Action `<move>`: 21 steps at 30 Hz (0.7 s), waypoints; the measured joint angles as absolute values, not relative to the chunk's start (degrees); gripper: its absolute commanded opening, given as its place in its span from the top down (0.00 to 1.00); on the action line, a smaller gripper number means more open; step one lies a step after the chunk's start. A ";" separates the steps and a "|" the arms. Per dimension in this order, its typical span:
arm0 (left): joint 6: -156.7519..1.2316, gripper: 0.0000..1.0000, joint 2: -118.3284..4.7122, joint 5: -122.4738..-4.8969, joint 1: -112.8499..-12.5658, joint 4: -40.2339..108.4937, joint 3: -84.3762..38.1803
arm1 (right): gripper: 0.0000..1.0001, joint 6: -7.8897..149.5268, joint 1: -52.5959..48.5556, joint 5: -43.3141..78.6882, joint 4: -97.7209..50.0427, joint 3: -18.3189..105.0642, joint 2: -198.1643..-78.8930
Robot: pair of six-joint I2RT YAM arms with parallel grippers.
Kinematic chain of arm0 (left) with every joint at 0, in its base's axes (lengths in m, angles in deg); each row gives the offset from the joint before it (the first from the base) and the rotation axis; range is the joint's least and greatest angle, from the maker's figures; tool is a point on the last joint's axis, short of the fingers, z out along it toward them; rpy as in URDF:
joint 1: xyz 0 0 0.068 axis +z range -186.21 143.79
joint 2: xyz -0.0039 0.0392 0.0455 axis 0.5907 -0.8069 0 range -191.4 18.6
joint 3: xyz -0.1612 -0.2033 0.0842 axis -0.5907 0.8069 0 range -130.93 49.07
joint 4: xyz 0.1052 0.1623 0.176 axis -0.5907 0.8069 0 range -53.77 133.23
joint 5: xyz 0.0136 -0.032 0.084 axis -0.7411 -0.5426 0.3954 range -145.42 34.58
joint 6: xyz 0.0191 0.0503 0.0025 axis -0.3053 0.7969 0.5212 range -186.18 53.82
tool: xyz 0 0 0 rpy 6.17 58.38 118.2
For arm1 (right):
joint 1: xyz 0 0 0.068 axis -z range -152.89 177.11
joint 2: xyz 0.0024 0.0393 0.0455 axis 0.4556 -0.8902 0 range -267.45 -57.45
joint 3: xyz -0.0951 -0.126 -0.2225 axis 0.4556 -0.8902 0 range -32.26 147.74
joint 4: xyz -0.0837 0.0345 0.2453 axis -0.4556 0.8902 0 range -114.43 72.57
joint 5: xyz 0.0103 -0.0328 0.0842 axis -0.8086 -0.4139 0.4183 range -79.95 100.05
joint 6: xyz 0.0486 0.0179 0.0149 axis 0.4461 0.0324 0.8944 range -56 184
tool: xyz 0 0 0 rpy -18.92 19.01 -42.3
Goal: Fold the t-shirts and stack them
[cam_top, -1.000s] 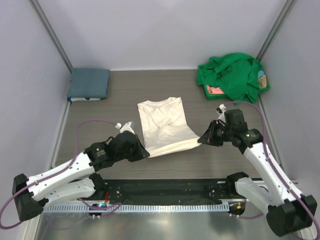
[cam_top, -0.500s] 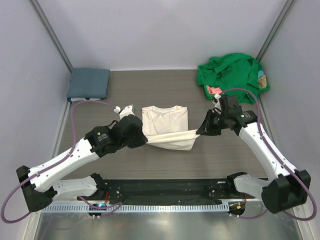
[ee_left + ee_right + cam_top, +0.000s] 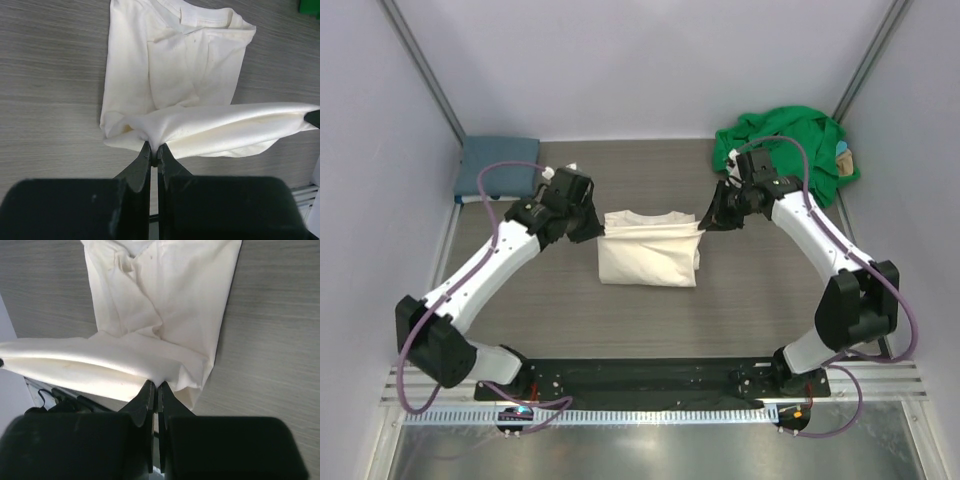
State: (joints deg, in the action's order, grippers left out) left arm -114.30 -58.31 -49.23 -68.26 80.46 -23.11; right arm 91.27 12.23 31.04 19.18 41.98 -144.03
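Cream-white t-shirt was pinched by left gripper and right gripper; far-right green t-shirt was partly hidden by right arm.

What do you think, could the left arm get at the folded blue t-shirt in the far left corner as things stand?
Probably, but not yet: the left gripper is shut on a corner of the cream t-shirt and must release first. The blue t-shirt lies close by, with nothing between.

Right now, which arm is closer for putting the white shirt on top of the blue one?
Probably the left. The left gripper pinches the white shirt on the side nearest the folded blue shirt; the right gripper pinches the other side, beside the green pile.
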 measured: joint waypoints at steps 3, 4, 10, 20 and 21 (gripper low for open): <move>-111.98 1.00 -63.29 -51.87 -65.05 79.26 -25.80 | 0.99 91.23 12.23 29.90 18.39 44.66 -148.34; -111.26 1.00 -65.23 -52.79 -64.02 79.06 -26.89 | 0.99 91.23 12.23 29.53 18.11 45.39 -149.74; -108.31 1.00 -75.97 -56.57 -60.22 78.03 -33.38 | 0.99 91.25 12.65 27.80 17.04 49.49 -157.17; -106.17 1.00 -87.29 -60.31 -57.09 76.94 -41.25 | 0.99 91.25 14.03 26.97 16.60 57.25 -166.13; -106.08 1.00 -88.42 -60.62 -56.76 76.92 -42.28 | 0.99 91.23 14.13 26.93 16.51 58.08 -167.01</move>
State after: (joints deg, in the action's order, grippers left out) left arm -106.08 -88.42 -60.62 -56.76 76.92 -42.28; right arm 91.23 14.13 26.93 16.51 58.08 -167.01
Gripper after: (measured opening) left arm 0.020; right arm 0.062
